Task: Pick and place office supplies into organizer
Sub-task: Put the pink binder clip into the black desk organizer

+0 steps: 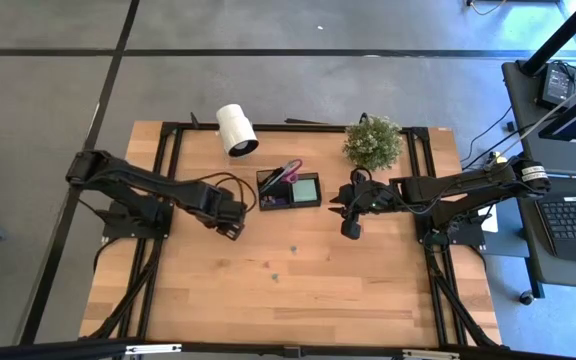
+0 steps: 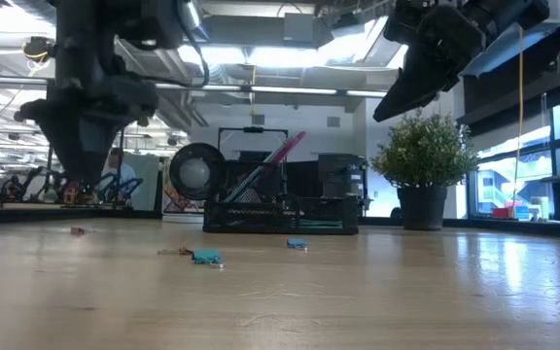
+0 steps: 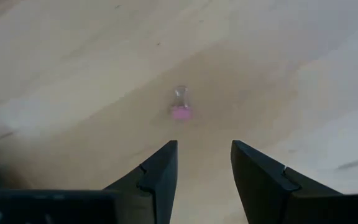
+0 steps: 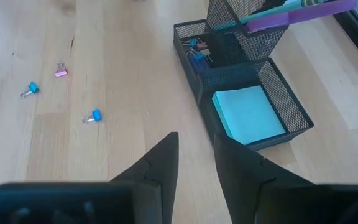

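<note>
The black mesh organizer (image 1: 288, 188) stands at the table's far middle. It holds purple-handled scissors (image 4: 291, 15), a mint-green sticky pad (image 4: 248, 113) and small clips (image 4: 196, 50). My left gripper (image 3: 204, 148) hangs open above the bare wood, left of the organizer, pointing down. A tiny pink clip (image 3: 181, 109) lies on the table a little ahead of its fingertips. My right gripper (image 4: 194, 149) hovers right of the organizer, slanting down, slightly open with nothing between its fingers. Two blue clips (image 4: 31, 89) (image 4: 94, 116) and two pink clips (image 4: 61, 71) lie loose on the wood.
A white roll (image 1: 236, 130) lies at the far left of the organizer and a small potted plant (image 1: 373, 143) stands at its far right. The near half of the wooden table (image 1: 298, 300) holds only the scattered clips (image 2: 205, 257).
</note>
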Motion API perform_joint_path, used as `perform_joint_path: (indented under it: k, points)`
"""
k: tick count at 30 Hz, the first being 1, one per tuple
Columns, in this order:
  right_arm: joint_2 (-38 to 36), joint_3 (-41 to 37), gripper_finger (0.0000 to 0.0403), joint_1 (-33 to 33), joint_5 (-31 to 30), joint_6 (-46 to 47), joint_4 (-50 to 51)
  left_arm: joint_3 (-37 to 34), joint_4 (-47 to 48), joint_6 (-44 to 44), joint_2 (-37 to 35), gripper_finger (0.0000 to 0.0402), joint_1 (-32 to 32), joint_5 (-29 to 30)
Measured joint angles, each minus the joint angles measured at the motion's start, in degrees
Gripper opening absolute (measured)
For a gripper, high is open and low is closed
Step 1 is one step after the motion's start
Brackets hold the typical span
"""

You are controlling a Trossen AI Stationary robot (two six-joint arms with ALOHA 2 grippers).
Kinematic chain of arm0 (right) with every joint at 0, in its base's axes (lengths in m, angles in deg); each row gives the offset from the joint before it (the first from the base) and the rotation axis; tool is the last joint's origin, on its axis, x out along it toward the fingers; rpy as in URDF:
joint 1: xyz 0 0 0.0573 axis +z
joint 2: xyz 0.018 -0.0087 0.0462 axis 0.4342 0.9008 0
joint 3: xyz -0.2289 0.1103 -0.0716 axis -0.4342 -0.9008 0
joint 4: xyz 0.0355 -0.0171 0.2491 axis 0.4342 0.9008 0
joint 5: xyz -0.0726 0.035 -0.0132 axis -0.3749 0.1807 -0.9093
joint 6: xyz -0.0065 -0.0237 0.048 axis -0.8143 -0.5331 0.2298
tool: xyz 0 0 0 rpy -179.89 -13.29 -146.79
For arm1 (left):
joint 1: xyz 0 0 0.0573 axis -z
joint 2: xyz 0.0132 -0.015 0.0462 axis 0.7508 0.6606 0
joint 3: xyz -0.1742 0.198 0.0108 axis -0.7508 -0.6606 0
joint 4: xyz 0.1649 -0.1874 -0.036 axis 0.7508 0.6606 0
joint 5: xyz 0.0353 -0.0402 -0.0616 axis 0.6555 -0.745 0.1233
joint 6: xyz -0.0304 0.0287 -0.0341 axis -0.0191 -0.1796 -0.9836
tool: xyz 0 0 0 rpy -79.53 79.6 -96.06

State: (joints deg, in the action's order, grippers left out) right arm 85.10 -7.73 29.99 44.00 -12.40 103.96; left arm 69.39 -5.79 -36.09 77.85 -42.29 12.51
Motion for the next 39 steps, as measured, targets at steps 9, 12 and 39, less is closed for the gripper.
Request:
perform_joint_path:
  k: [9, 12, 39]
  points:
    - [0.00, 0.00, 0.0107, 0.00, 0.00, -0.08, -0.23, 0.00, 0.32, -1.09, 6.70, 0.0143, -0.10, -0.04]
    - [0.00, 0.00, 0.0107, -0.01, 0.00, -0.08, -0.22, 0.00, 0.30, -1.09, 8.15, 0.0143, -0.24, -0.63]
    - [0.00, 0.00, 0.0107, -0.02, -0.02, -1.38, -0.20, -4.71, -5.62, 1.92, 8.97, 0.0143, -4.66, -3.04]
